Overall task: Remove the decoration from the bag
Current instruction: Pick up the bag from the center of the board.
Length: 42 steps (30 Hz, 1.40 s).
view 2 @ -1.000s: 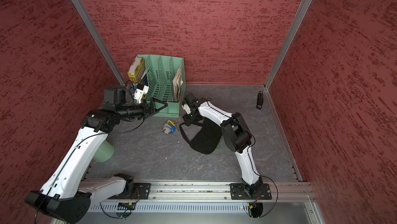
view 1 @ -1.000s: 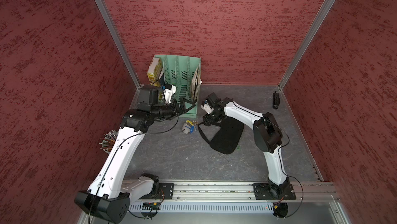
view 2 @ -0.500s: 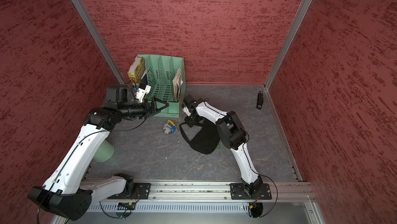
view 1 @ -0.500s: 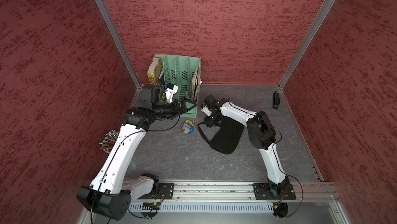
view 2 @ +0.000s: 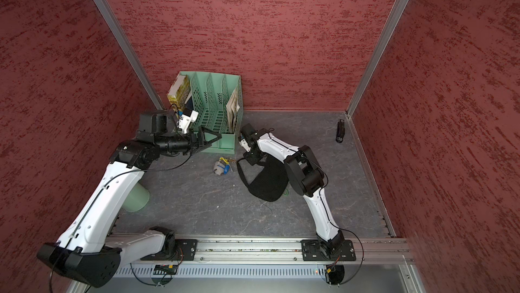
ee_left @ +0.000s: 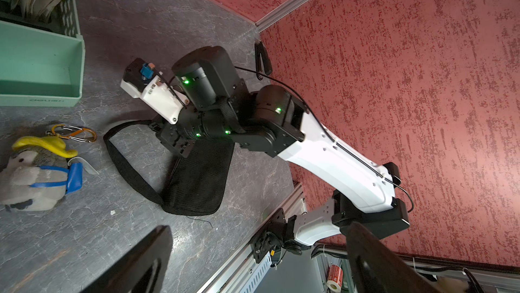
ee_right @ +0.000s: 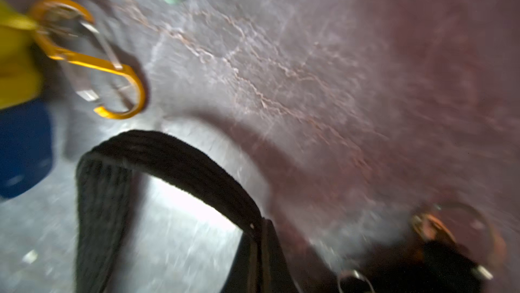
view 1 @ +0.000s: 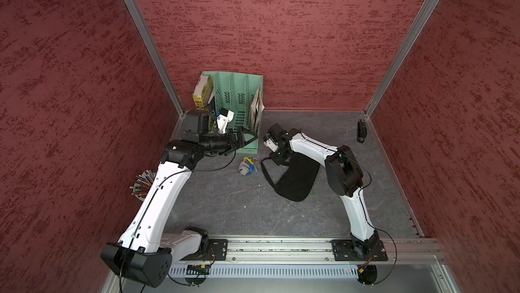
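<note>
The plush toy (view 1: 246,165) with its clip (ee_left: 74,134) already lies on the desk (view 1: 225,201), apart from the bag (view 1: 295,179). My right jaws are pressed together at the bag's top; my left jaws hang spread.

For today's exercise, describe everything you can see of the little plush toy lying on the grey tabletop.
The plush toy is small, soft and grey-white, with a yellow hat and a blue pouch on blue straps. An orange carabiner hangs from its hat end, gate shut. It lies on its side on the table, between the green file rack and the bag, detached from it. Neither gripper touches it.
</note>
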{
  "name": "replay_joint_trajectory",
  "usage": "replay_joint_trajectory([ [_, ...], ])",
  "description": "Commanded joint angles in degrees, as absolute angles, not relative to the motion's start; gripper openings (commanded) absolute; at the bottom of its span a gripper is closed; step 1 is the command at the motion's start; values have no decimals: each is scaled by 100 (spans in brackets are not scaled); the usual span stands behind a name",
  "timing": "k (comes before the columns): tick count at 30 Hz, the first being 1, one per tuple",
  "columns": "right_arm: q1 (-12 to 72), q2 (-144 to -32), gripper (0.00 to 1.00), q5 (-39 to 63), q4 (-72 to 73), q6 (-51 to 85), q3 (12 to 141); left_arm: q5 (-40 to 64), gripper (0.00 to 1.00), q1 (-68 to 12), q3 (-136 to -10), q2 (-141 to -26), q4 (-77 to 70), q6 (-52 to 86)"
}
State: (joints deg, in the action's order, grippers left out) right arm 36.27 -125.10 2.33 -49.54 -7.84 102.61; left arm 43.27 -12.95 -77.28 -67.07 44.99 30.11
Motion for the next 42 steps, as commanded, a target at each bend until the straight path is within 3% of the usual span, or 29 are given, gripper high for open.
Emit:
replay_joint_trajectory([
  [1,3587,-11024,0,754,-4794,-1025,10324,4419,100,-1281,-7947,-6621,4259,2896],
  [7,3492,-9575,0,1868,-4876,-1380,10704,4266,100,-1345,-8064,-6487,3905,2588],
  [13,3154,-8868,0,3734,-4753,-1263,11270,4004,100,-1350,-8008,-6408,2865,2279],
  [19,2638,-8385,0,5692,-3571,-367,11309,4263,100,-1516,-8027,-6534,1848,1859],
  [25,2396,-8374,0,6832,-2392,734,11357,4835,100,-2210,-8224,-6687,2065,867],
  [33,2358,-8050,0,7369,-1205,1901,11086,4873,100,-3438,-7807,-6496,1629,374],
  [42,2356,-7627,0,7532,-393,2465,10659,4573,96,-4223,-8160,-6938,1445,249],
])
